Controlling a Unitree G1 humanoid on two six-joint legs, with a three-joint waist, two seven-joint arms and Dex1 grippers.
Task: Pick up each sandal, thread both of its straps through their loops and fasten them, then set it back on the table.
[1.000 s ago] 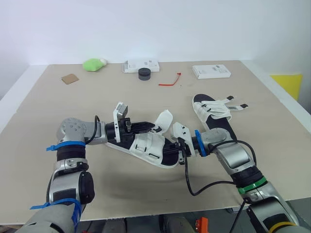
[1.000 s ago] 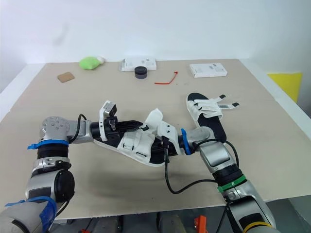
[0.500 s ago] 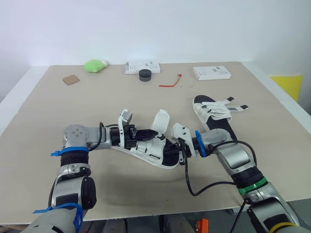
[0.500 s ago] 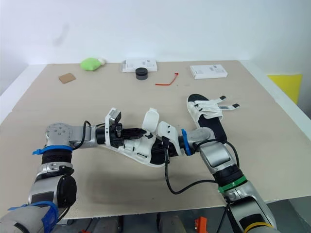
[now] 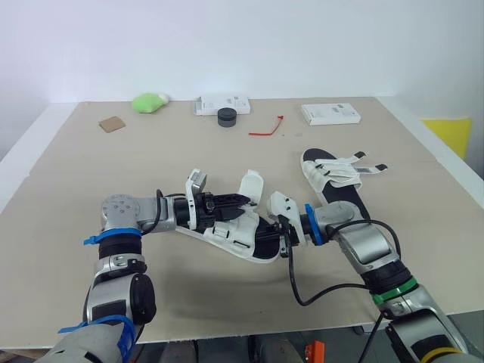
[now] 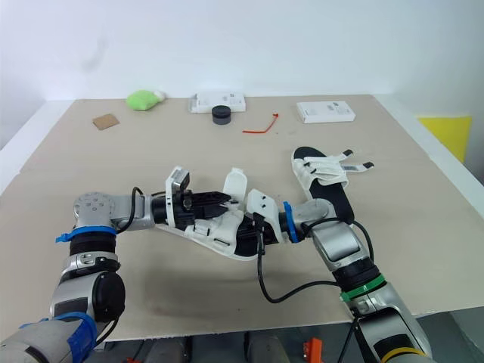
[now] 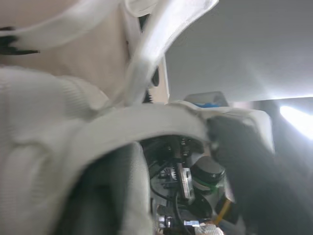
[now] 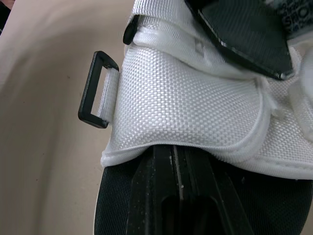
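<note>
Now | sandal lengthwise left-right | right claw resting shut on its end | left claw state unclear

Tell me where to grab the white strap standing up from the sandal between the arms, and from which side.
Probably best to take the upright strap by its free top end, coming from the robot's left, where the left pincer points at it. That end stands clear of the sandal, with both flat faces exposed.
</note>
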